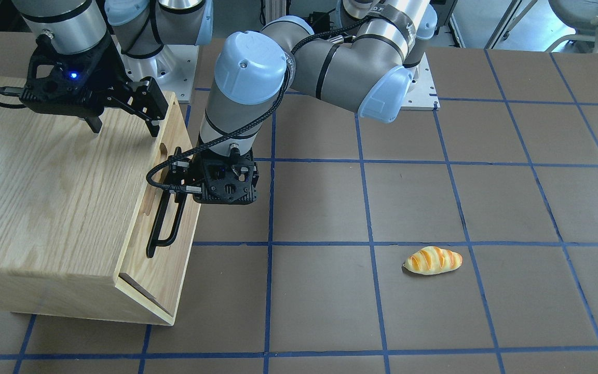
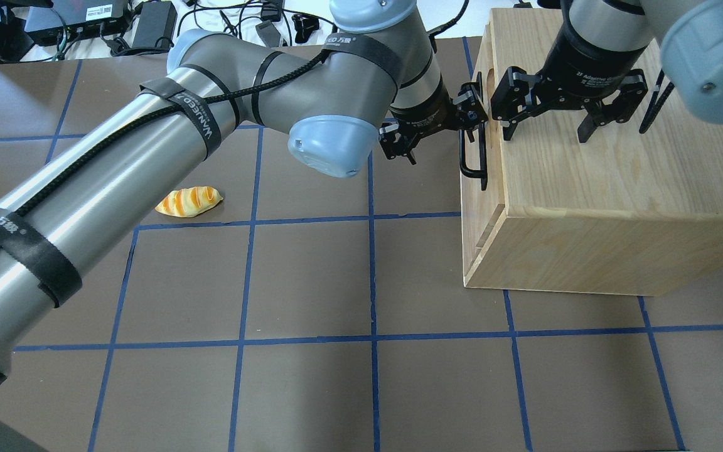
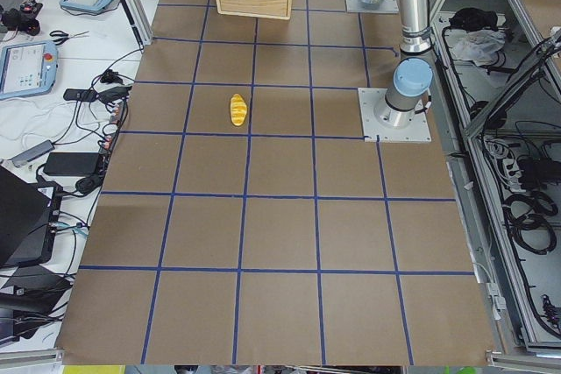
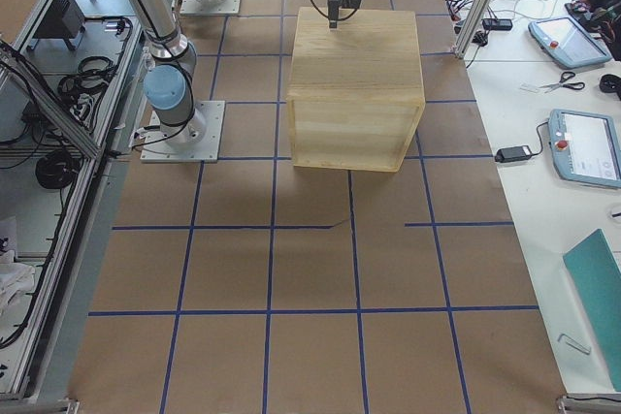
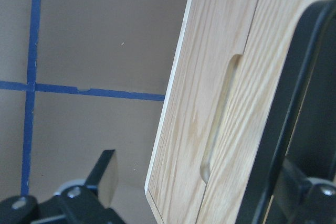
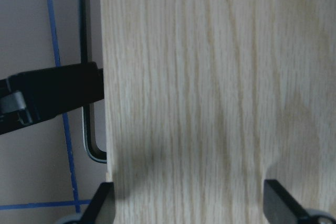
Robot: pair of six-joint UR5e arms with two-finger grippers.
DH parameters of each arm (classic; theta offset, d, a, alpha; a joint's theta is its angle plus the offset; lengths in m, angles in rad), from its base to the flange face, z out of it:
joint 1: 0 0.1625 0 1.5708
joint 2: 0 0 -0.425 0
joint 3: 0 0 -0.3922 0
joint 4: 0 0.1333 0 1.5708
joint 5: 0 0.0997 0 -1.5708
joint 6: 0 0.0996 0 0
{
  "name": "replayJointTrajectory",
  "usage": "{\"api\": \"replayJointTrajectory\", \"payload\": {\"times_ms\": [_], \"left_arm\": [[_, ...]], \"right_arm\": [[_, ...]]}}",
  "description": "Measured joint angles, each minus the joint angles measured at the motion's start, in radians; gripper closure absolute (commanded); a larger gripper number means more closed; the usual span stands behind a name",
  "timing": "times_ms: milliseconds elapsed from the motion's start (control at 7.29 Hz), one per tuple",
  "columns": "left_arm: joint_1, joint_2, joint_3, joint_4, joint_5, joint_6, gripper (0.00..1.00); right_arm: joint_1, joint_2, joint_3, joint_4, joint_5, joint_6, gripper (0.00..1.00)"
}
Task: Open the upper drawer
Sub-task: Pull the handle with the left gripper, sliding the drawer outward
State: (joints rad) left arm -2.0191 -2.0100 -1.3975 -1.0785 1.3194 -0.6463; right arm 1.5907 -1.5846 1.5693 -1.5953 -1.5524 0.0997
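The oak cabinet (image 1: 44, 197) stands at my right end of the table (image 2: 311, 282). Its upper drawer front (image 1: 174, 259) carries a long black bar handle (image 1: 166, 218), also seen from overhead (image 2: 476, 154). The front sits close against the cabinet body. My left gripper (image 2: 442, 135) points down beside the front, open, with the handle between its fingers and close to one of them. In the left wrist view the spread fingers (image 5: 105, 177) frame the panel and the black bar. My right gripper (image 2: 543, 135) is open, fingertips down on or just above the cabinet top (image 2: 600, 188).
A toy bread roll (image 1: 433, 261) lies on the brown mat, well away from the cabinet, and shows from overhead (image 2: 188, 201). Blue tape lines grid the table. Both arm bases stand at the table's rear edge. Cables and devices lie beyond the table edges.
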Motion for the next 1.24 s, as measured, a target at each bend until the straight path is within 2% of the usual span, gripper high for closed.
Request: {"api": "replayJointTrajectory", "payload": {"times_ms": [275,1235], "left_arm": [[0.001,0.002,0.001,-0.006,0.035,0.027,0.00],[0.033,0.025,-0.001,-0.036,0.061,0.055,0.00]], "right_arm": [[0.000,0.000,0.000,0.000,0.000,0.000,0.00],[0.000,0.000,0.000,0.000,0.001,0.000,0.00]]}}
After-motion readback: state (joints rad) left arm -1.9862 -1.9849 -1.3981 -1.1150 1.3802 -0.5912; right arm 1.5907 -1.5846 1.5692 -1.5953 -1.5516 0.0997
